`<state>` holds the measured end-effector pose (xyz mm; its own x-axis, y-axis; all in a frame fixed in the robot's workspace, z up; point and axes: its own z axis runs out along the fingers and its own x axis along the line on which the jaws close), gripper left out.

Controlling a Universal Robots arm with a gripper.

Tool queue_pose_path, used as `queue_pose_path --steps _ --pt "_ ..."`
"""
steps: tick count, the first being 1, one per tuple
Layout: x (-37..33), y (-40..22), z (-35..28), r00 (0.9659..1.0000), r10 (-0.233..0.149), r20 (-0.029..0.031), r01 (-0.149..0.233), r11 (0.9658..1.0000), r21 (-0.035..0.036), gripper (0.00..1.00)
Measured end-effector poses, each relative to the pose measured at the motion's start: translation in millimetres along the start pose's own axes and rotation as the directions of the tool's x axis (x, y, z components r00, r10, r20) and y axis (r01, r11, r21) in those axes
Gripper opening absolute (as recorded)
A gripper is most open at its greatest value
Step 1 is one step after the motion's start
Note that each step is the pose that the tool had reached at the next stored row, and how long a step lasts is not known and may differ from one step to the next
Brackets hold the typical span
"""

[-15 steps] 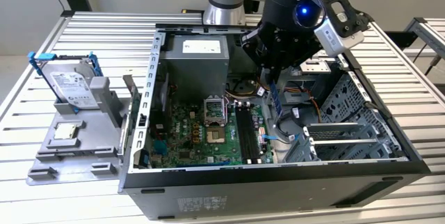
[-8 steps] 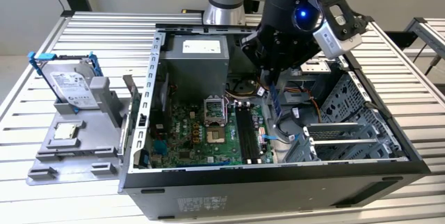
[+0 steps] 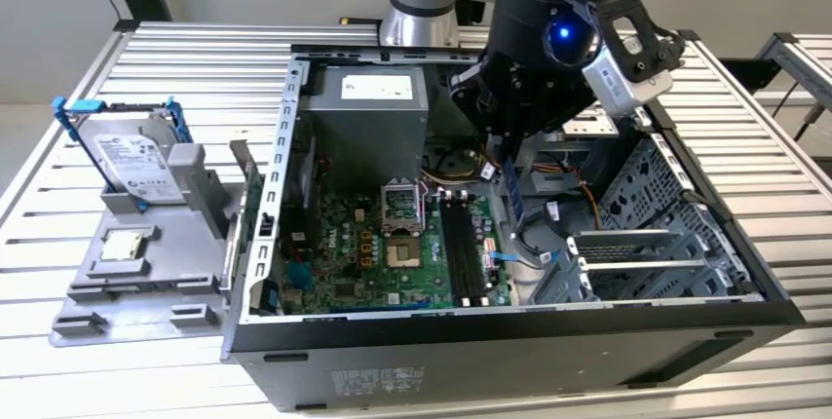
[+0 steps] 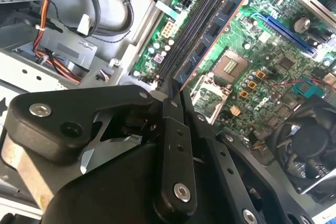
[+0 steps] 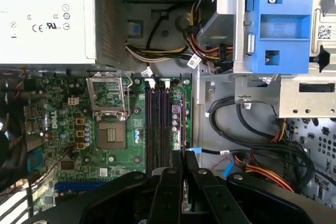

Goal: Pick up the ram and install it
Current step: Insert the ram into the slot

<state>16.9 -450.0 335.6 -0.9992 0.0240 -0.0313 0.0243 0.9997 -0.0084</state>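
I am gripping the RAM stick (image 3: pixel 511 195) with my jaws closed on its upper end, and it is hanging on edge below them inside the open computer case (image 3: pixel 520 341). In the exterior view the stick is sitting at about 1 to 2 o'clock from the memory slots (image 3: pixel 462 244), near them and above the motherboard (image 3: pixel 377 253); it is not sitting in any slot.

In the second wrist view the blue stick (image 4: pixel 212 38) is running alongside the black slots (image 4: pixel 191 30), with the CPU socket (image 4: pixel 228 66) on its other side. In the first wrist view I am seeing the stick edge-on (image 5: pixel 184 124), just beside the slots (image 5: pixel 157 124) and between them and the bare metal floor with the cables (image 5: pixel 252 150).

In the exterior view the power supply (image 3: pixel 370 97) is lying at 12 o'clock from the motherboard. A hard drive (image 3: pixel 136 161) is standing in a grey holder at 9 o'clock from the case, on the slatted tabletop (image 3: pixel 156 49).
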Motion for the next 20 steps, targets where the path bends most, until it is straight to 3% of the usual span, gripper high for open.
queue_pose_path --steps 9,20 --pt "0.0 0.0 1.2 1.0 0.0 0.0001 0.0 1.0 -0.0003 0.0" --pt "0.1 0.1 8.6 1.0 0.0 0.0 0.0 1.0 -0.0001 0.0"
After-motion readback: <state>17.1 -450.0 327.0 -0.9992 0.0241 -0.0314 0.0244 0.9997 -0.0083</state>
